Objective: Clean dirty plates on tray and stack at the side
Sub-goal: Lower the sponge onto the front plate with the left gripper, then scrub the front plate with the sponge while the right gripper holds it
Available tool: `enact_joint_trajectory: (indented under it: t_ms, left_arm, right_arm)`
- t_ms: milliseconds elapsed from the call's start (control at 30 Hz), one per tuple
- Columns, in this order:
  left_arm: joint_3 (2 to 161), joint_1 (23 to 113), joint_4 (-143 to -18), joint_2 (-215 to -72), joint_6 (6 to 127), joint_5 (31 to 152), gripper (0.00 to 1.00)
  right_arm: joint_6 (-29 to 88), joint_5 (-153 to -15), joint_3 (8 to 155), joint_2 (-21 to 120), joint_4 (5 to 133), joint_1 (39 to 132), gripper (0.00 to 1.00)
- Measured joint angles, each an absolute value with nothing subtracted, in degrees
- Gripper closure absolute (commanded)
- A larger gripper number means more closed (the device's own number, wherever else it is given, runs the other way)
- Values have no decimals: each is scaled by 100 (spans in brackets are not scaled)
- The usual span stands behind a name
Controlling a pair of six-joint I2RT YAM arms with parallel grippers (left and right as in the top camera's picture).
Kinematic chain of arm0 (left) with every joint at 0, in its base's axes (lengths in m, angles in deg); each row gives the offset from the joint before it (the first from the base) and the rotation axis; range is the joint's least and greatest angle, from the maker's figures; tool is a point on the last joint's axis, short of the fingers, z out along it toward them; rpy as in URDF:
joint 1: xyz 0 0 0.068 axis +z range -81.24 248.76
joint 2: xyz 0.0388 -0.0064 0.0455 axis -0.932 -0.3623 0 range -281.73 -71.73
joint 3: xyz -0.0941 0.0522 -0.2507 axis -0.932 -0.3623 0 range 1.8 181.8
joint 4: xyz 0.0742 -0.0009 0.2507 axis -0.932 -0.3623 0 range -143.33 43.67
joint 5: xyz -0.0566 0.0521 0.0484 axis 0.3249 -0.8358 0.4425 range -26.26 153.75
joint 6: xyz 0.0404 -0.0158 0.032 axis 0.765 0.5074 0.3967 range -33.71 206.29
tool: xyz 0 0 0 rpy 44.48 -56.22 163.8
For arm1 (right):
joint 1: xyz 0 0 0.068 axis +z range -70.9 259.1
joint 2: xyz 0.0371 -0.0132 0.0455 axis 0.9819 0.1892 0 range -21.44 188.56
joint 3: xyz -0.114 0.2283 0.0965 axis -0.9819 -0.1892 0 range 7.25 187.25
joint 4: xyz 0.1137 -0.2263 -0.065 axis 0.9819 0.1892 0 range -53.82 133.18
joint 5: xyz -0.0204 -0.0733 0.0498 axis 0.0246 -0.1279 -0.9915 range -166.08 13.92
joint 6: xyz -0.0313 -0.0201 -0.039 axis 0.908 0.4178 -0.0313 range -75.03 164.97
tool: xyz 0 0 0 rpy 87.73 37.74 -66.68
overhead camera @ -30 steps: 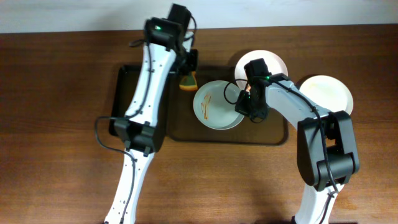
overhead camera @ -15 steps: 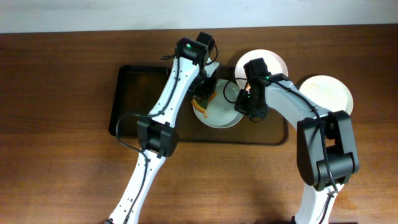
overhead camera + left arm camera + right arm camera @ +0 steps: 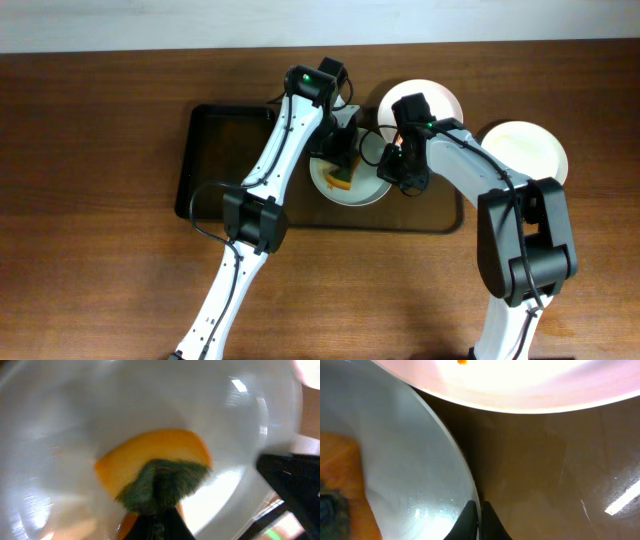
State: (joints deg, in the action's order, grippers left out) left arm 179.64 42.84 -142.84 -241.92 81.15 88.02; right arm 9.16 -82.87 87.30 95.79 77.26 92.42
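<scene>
The left gripper (image 3: 339, 168) is clamped on an orange sponge (image 3: 155, 460) with a dark green pad, pressing it onto the middle of a white plate (image 3: 362, 193) directly beneath it. The right gripper (image 3: 393, 168) is pinched on that plate's rim, opposite the left gripper. The plate sits on the brown tray (image 3: 440, 215). A 2nd plate (image 3: 445, 100) lies just beyond the right gripper, and a 3rd plate (image 3: 528, 150) lies on the table (image 3: 100, 280), further to its outer side.
</scene>
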Motion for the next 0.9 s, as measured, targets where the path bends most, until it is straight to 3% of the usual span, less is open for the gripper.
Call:
enact_joint_trajectory:
  t_ms: [167,367,600,900]
  left_arm:
    - [17970,4263,-13847,-24144,7212,7182,100]
    - [17996,4267,-14056,-24120,6936,6603,100]
    - [17677,4394,-14260,-23882,7498,7027,100]
    - [15181,4413,-14214,-22713,7581,7195,100]
  right_arm:
    - [894,-8357,8730,9594,7608,9268,96]
    - [896,-8368,8730,9594,7601,9268,96]
    - [931,-8368,8730,9601,7608,9268,96]
    - [1091,-8446,8730,9601,7634,9268,96]
